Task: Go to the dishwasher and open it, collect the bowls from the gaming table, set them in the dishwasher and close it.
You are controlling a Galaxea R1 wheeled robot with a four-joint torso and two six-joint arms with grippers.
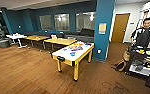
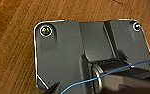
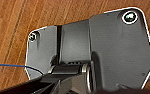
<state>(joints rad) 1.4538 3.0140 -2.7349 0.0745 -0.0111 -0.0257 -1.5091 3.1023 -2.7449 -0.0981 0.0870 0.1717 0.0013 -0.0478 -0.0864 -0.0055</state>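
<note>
Desk with the bowls lies ahead at about 12 o'clock.

The gaming table [image 1: 73, 55] runs long-axis toward 1 o'clock, bowls [image 1: 72, 53] scattered on its white top; neither arm looks nearer, and I cannot tell either pincer's state above the wooden floor [image 2: 13, 47].

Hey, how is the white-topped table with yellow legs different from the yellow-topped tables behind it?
The gaming table has a glossy white top; the yellow-topped tables have plain yellow tops. The gaming table carries blue bowls and other colourful items; the yellow-topped ones look nearly bare. The gaming table stands nearer the camera. Both stand on the wooden floor.
</note>
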